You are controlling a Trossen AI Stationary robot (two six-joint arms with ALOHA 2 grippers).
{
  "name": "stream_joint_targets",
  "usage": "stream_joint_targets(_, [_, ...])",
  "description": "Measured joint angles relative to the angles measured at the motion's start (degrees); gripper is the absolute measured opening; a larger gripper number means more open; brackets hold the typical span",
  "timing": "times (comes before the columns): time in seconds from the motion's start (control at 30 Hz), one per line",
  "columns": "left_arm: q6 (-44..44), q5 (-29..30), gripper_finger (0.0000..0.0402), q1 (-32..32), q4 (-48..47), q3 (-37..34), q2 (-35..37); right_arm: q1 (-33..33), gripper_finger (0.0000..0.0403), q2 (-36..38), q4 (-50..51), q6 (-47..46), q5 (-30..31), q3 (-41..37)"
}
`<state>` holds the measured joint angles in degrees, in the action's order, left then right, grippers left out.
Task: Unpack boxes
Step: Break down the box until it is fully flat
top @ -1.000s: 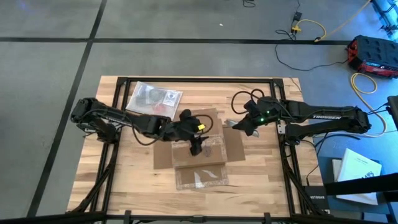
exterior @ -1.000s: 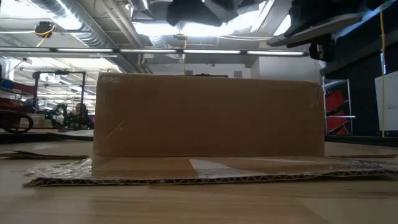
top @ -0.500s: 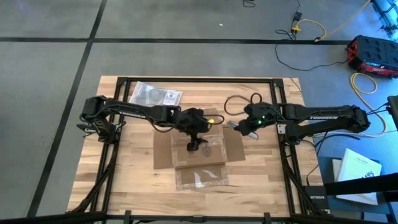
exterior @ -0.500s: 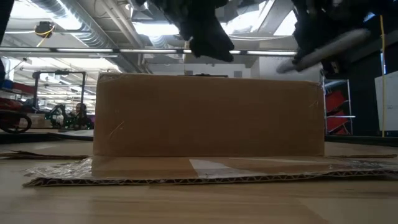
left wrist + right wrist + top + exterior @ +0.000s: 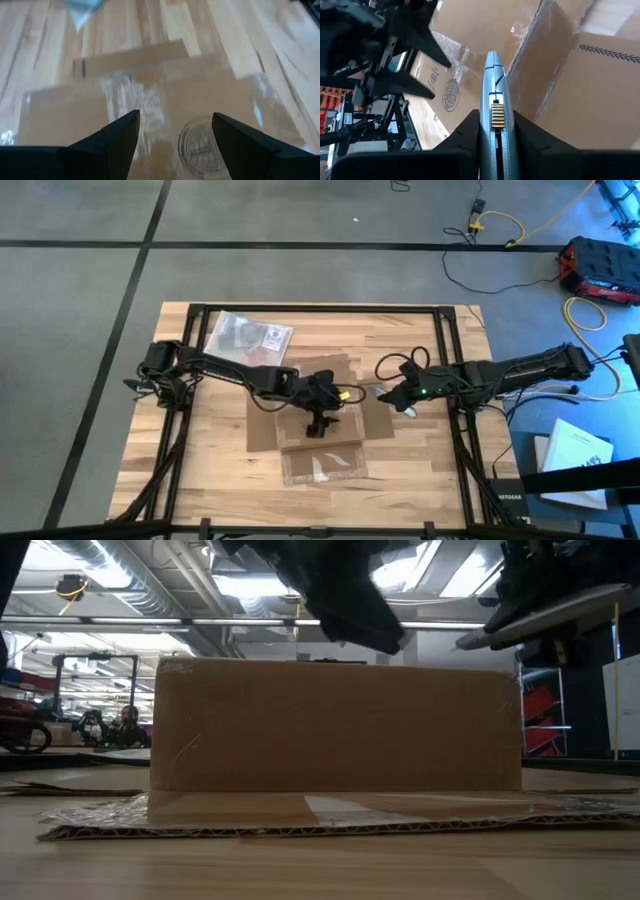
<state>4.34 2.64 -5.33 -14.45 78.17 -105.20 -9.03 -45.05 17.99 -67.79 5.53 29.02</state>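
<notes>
A: From above, the box [image 5: 318, 416] sits mid-desk, left gripper [image 5: 318, 427] right over it, fingers parted, empty.

B: Right wrist view: right gripper [image 5: 492, 131] clamps a grey cutter [image 5: 492, 85], blade toward the taped seam. Left's nearer.

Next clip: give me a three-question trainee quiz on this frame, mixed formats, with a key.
1. True or false: the left pincer is clamped on a flap of the cardboard box.
2. The right pincer is shut on: A) a plastic bag, B) a grey utility knife, C) nothing.
3. Fill in: the plastic bag lies on the table beyond the box, nearer the ___ arm.

Key: 1 false, its fingers stand apart above the taped top; 2 B; 3 left.
</notes>
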Motion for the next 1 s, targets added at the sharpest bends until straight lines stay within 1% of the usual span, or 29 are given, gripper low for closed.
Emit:
stream_joint_targets(0.17, [-0.4, 0.8, 0.0239, -0.9, 1.5, 0.0, -1.5, 0.0, 0.0058, -1.2, -1.1, 0.0, 0.5, 0.0])
stream_joint_targets(0.33, [0.1, 5.6, 0.0239, -1.4, 1.3, 0.0, -2.0, 0.0, 0.0058, -1.7, -4.5, 0.4, 0.5, 0.0])
stream_joint_targets(0.63, [-2.9, 6.4, 0.0239, -0.6, 0.6, 0.0, -3.2, 0.1, 0.0058, -3.3, -4.4, 0.7, 2.6, 0.0])
stream_joint_targets(0.73, [-4.2, 6.5, 0.0239, -0.3, -0.2, 0.1, -4.2, 0.0, 0.0058, -5.1, -5.3, -1.7, 3.9, 0.0])
stream_joint_targets(1.0, [-6.8, 6.4, 0.0239, -0.3, 1.5, 0.2, -5.4, 0.2, 0.0058, -9.1, -7.4, -5.4, 5.3, 0.0])
